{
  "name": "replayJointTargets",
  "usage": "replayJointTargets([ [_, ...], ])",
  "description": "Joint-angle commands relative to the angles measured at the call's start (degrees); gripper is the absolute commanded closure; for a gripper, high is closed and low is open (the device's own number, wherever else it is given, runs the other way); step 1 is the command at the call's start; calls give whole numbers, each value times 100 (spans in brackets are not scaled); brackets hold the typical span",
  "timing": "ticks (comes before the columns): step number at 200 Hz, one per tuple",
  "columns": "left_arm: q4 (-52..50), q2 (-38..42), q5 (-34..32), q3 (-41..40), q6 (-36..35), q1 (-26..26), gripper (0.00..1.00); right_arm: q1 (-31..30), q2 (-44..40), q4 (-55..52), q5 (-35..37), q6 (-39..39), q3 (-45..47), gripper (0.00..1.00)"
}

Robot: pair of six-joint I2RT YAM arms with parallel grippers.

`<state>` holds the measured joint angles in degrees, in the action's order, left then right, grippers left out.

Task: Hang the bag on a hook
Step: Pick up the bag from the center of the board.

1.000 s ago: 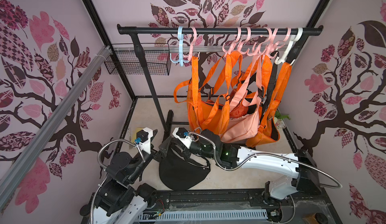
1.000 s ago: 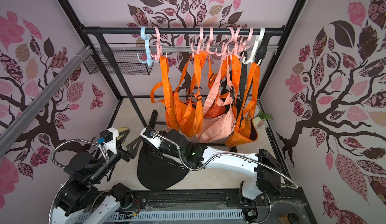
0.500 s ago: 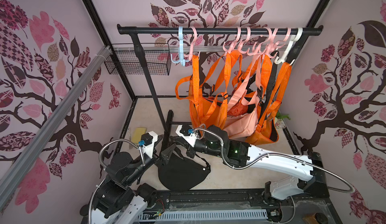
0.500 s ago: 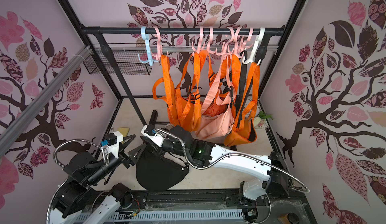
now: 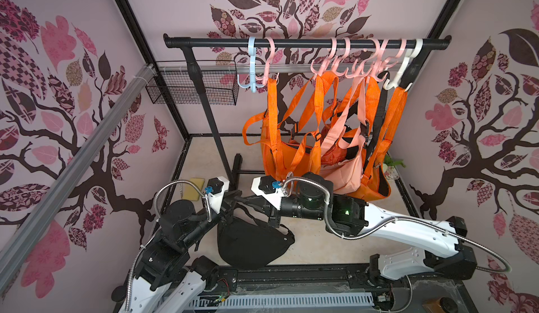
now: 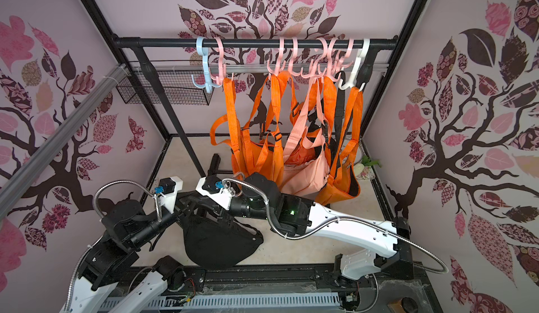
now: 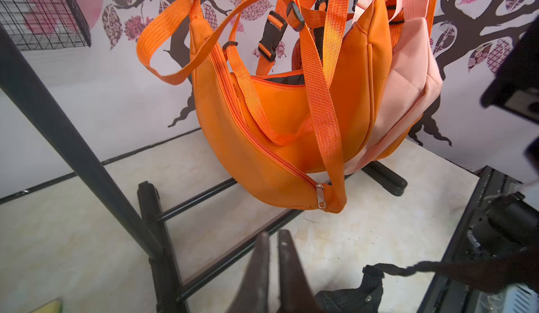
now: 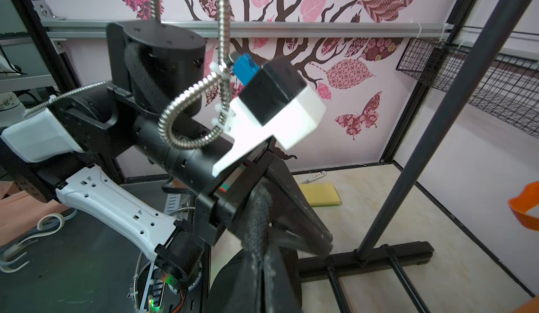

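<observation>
In both top views I lose the tips of my left claw (image 7: 272,235) and right claw (image 8: 262,259) against the black bag (image 5: 253,244). The left wrist view's edge crops that bag; the right wrist view blurs the left arm's camera (image 8: 277,101).

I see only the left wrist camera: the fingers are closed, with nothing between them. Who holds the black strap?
Observer: The right gripper is shut on the strap.
Operator: And where is the bag itself?
Observer: The black bag is low at the front, on no hook.
Operator: Is any hook free?
Observer: Yes. The blue hook at the end of the black rail carries nothing.
</observation>
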<state>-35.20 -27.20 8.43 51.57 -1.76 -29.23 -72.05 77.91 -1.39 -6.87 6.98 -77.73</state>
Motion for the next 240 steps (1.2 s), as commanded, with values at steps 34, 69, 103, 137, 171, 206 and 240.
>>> replayJointTargets([
  [34,-250,-155,-352,866,91,-11,100,-26,-322,12,135,-224,644,84],
  [69,-366,-259,-396,1117,227,-12,100,-29,-313,573,257,-271,1291,72],
  [103,-462,-395,-265,1293,325,-12,100,-28,-168,1037,533,-346,1569,67],
  [137,-536,-382,-270,1378,378,-13,100,-28,-94,1657,1064,-199,1867,63],
  [171,-701,-436,-340,1511,327,-12,100,-28,155,1696,1276,-28,1894,55],
  [206,-810,-488,-445,1579,316,-11,100,-28,46,1865,1575,136,2050,91],
  [240,-869,-579,-592,1621,282,-12,100,94,-322,1785,1224,183,2160,100],
])
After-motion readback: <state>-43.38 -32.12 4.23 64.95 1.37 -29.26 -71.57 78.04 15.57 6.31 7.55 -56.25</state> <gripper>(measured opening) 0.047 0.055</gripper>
